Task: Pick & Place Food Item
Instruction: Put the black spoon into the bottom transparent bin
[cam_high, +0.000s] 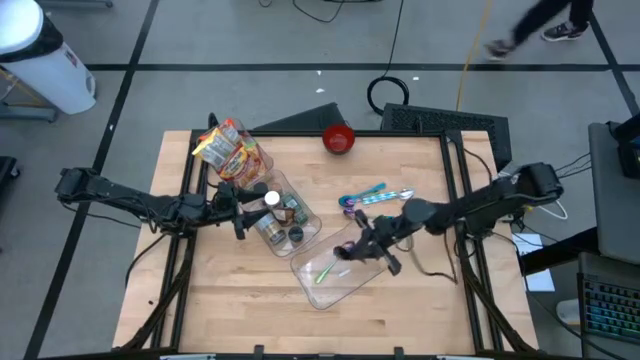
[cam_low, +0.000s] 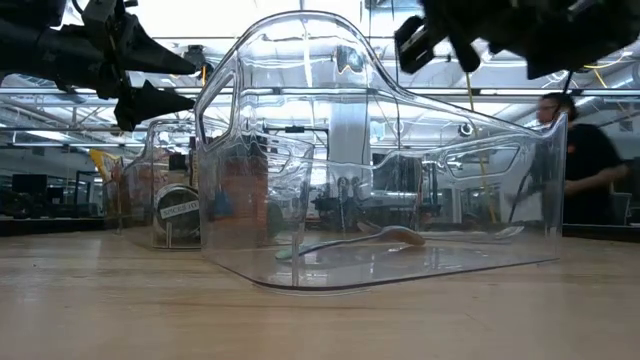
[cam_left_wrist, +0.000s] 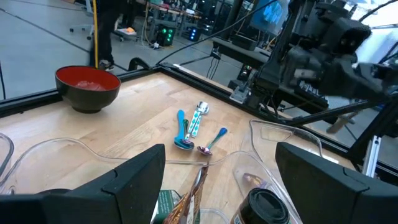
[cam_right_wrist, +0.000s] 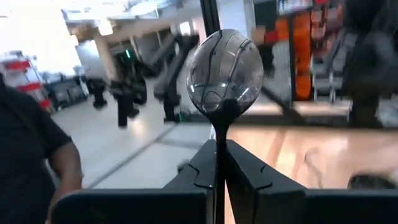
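Clamped in the right end effector (cam_right_wrist: 219, 163) over the upright clear bin (cam_high: 335, 268) is a spoon (cam_right_wrist: 225, 71), while the left end effector (cam_high: 240, 205) hangs open above the food-filled container (cam_high: 270, 215), so on my reading nothing edible is moved yet.

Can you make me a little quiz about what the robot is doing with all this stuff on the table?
1. True or false: the right claw is shut on a shiny spoon.
2. What colour is the bowl near the table's far edge? A) blue B) red C) green
3. Fill the gap: the left claw has its fingers wide ____.

Key: 1 true. 2 B. 3 open.
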